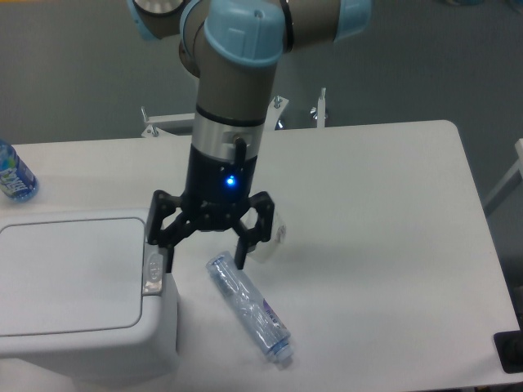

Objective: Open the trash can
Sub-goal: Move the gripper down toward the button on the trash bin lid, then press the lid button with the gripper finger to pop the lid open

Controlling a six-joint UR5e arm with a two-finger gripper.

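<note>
The trash can (73, 286) is a big white boxy bin at the front left of the table, with its flat lid down. A small grey latch button (152, 268) sits on its right rim. My gripper (204, 260) hangs open just right of that rim, pointing down. Its left finger (167, 255) stands right beside the latch button; whether it touches I cannot tell. The right finger (243, 253) is above the top end of a lying bottle. Nothing is held between the fingers.
A clear plastic bottle (249, 308) lies on the table right of the bin. A crumpled white paper (274, 235) is partly hidden behind the gripper. A blue-labelled bottle (14, 174) stands at the left edge. The table (384, 212) spreads white to the right.
</note>
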